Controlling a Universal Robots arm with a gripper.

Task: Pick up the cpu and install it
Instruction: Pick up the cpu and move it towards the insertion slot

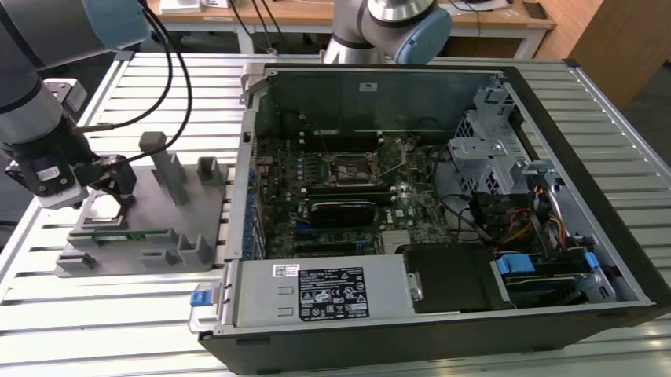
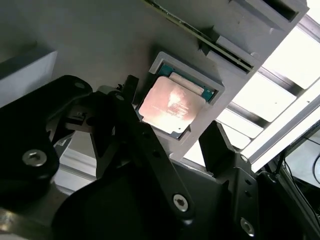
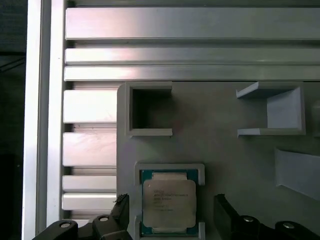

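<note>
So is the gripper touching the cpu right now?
Apart. In the first wrist view the gripper is open, its fingers flanking the cpu, with the grey holder visible between each finger and it.

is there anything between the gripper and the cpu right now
Nothing visible. The cpu lies bare in its pocket on the gray holder, and the gripper hangs right over it, open, straddling the pocket.
</note>
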